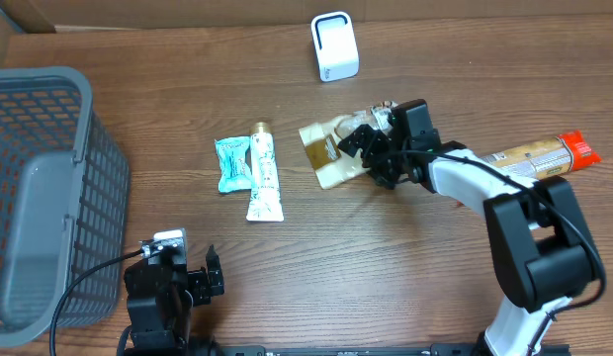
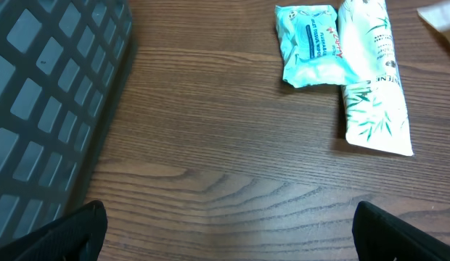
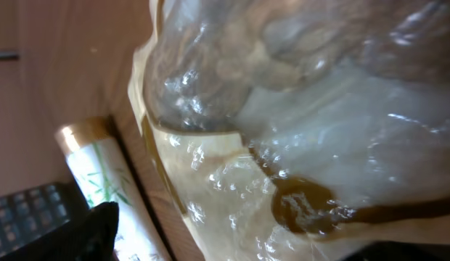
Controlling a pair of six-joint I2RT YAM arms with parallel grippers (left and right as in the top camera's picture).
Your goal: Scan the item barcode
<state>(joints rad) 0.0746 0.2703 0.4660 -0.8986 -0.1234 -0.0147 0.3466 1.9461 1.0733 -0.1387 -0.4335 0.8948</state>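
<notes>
The right arm (image 1: 465, 178) is reaching across the wooden surface (image 1: 386, 257) toward the cream plastic packet (image 1: 324, 158), which is lying near the middle, below the white scanner (image 1: 334, 46). The right jaws are standing apart over the packet's right end; in the right wrist view the packet (image 3: 283, 145) is filling the frame, with one dark fingertip (image 3: 94, 232) sitting off its edge. Just left of the packet, a white tube (image 1: 262, 173) printed with leaves is lying beside a teal sachet (image 1: 231, 163), the two touching. The left arm (image 1: 158, 297) is resting at the near edge with the left jaws spread wide and holding nothing, beside a grey basket (image 1: 40, 188). An orange-capped pack (image 1: 539, 153) is lying at far right.
</notes>
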